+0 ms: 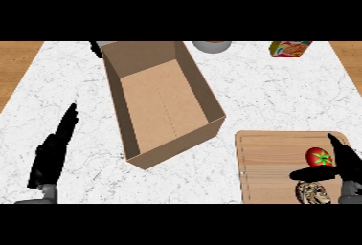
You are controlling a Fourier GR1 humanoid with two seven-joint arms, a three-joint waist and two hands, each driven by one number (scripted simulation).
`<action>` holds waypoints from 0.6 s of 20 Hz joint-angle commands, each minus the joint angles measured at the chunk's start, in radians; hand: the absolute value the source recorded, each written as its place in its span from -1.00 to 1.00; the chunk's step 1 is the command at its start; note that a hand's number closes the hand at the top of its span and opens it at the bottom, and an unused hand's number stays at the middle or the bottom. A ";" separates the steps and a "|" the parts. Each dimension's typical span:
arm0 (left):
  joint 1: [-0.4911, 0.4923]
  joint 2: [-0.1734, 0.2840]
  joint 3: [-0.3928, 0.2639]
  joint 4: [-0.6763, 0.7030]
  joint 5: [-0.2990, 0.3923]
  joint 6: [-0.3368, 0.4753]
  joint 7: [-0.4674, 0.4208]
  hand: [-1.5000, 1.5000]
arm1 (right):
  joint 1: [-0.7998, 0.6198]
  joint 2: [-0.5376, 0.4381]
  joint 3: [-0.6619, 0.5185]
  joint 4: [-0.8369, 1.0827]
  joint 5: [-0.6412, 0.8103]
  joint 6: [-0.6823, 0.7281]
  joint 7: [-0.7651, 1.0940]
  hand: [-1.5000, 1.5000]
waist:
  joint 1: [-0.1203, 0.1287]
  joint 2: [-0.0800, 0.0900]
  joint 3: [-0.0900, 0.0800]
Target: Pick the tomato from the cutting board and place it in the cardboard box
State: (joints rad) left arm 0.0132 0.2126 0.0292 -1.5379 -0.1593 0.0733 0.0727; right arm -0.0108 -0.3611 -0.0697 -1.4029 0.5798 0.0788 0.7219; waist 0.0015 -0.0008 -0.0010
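Nearest us, the right robot hand is spreading thumb and fingers around the tomato, which is sitting on the cutting board. The left robot hand is held straight above the table. Farther off, the cardboard box is standing open.

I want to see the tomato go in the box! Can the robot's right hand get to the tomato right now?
Probably yes. The right hand is already beside the tomato on the cutting board, its fingers open on either side of it. Nothing lies between them, so the way looks free.
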 commanded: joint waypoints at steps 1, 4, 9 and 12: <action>0.028 -0.019 -0.004 -0.031 -0.030 -0.005 0.000 0.00 | 0.027 0.047 -0.009 0.027 0.018 -0.019 -0.044 -1.00 | -0.001 0.000 0.001; 0.021 -0.009 0.025 -0.018 -0.021 -0.021 -0.005 0.00 | -0.031 0.025 -0.052 0.122 0.002 -0.022 -0.137 1.00 | 0.001 0.001 0.001; 0.044 -0.016 0.008 -0.059 -0.019 -0.030 -0.015 0.00 | -0.032 0.007 0.022 0.109 0.217 -0.155 -0.073 1.00 | 0.005 0.001 0.001; 0.081 -0.043 -0.013 -0.087 -0.057 -0.001 0.004 0.00 | -0.001 -0.004 0.026 0.002 0.246 -0.140 -0.030 1.00 | 0.000 -0.001 0.001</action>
State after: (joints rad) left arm 0.0328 0.1975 0.0426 -1.5716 -0.1854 0.0512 0.0757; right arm -0.0256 -0.3631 -0.0673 -1.3385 0.7526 -0.0420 0.6437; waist 0.0020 -0.0031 -0.0039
